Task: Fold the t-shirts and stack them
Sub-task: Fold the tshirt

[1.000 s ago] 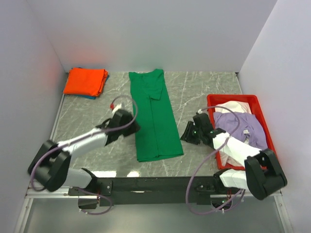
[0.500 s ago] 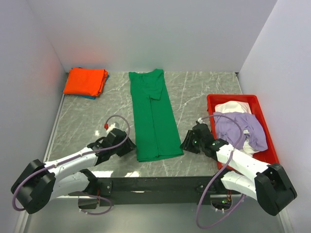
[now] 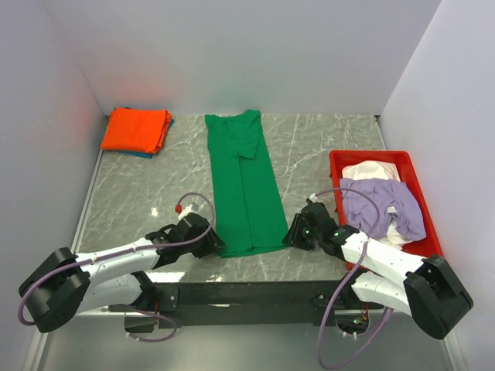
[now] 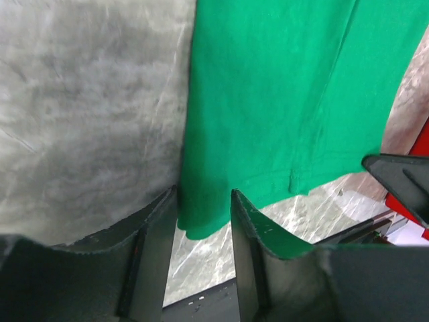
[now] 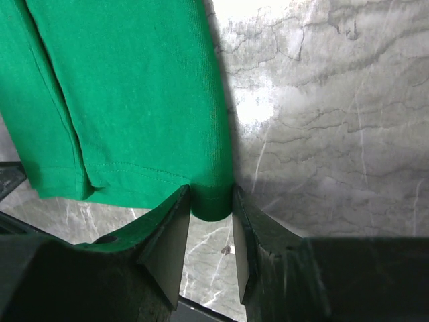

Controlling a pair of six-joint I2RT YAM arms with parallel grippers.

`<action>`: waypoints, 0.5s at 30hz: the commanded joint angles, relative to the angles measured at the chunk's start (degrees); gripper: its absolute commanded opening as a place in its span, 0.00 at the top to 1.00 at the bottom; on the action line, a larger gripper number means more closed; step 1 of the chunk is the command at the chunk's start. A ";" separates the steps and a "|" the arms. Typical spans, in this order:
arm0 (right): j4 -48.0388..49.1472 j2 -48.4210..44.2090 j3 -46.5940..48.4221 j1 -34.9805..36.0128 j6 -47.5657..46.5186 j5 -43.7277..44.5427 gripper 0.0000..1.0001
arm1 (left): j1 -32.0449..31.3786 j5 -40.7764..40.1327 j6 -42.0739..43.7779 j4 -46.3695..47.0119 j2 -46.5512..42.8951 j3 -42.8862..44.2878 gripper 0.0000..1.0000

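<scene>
A bright green t-shirt lies folded into a long strip down the middle of the table, collar at the far end. My left gripper is at its near left corner, and the left wrist view shows the jaws closing on that corner of the green cloth. My right gripper is at the near right corner, jaws part open around the hem of the green cloth. A folded orange t-shirt lies on a blue one at the far left. Lilac and white shirts lie crumpled in the tray.
The red plastic tray stands at the right, close to my right arm. White walls close in the table at the back and on both sides. The black base rail runs along the near edge.
Both grippers have moved toward the near edge, from beside the green shirt's long sides to its two near corners. The shirts have not moved.
</scene>
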 commanded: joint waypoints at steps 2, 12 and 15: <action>-0.92 -1.14 -0.87 0.59 -0.11 1.56 0.61 | -1.69 0.17 -1.92 -3.22 -0.16 -0.61 0.57; -4.88 -2.63 0.27 0.50 -0.90 3.50 0.60 | -3.62 1.22 -3.24 -4.72 0.80 -1.14 0.62; -4.71 -1.50 0.80 0.42 -1.08 4.38 0.59 | -3.89 1.40 -3.16 -3.93 1.68 -1.23 0.67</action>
